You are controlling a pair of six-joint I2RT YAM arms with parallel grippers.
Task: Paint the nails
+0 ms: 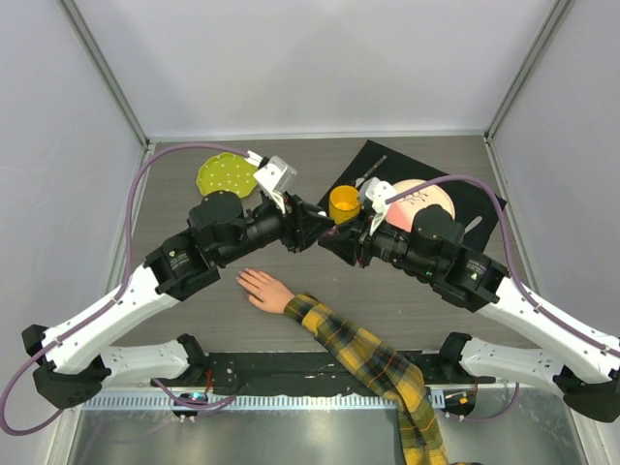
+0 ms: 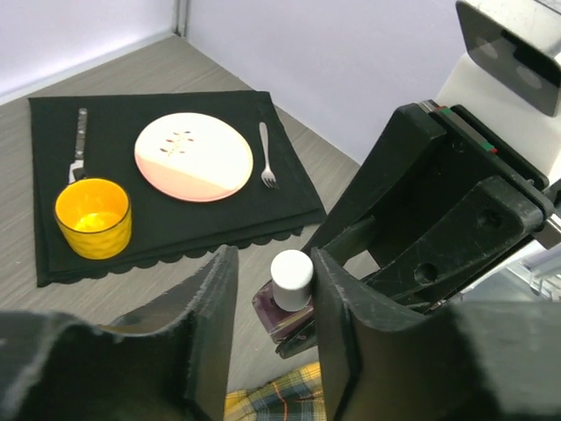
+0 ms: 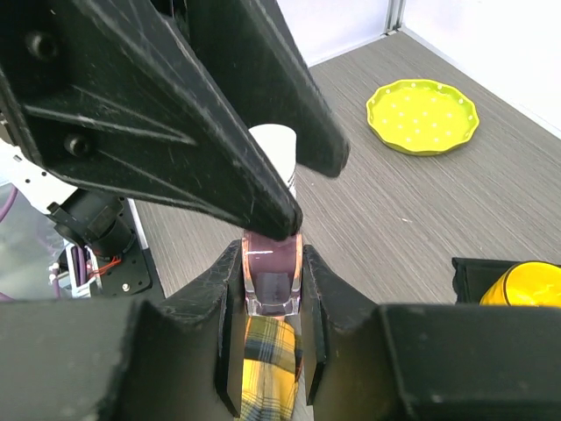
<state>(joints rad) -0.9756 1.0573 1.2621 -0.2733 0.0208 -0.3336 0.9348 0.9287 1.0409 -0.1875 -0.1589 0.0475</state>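
Black fingers of the right hand (image 3: 272, 254) fill the bottom of its own wrist view, pinched shut on the glass body of a dark purple polish bottle (image 3: 272, 282). The bottle stands upright and in the air, above the plaid sleeve (image 1: 368, 358) rather than on the counter (image 1: 310, 160). That grip low on the glass leaves the white cap (image 2: 292, 279) free, which is likely the point: one hand steadies the bottle so the other can work the top.

From the opposite side, the left hand (image 2: 275, 263) reaches in with its fingers set either side of the cap. They stand narrow but not clamped, with a gap showing between the cap and one finger. The step in hand looks like taking hold of the cap to unscrew it and draw out the brush.

Below and a little to the left of the meeting hands, the mannequin hand (image 1: 262, 288) lies flat on the counter, fingers pointing away from the sleeve. The nails (image 1: 244, 279) at its fingertips are too small to make out from above, and nothing touches them.

A yellow cup (image 2: 93, 217) and a plate (image 2: 193, 156) sit on a black mat (image 2: 53, 114), well apart from the work.
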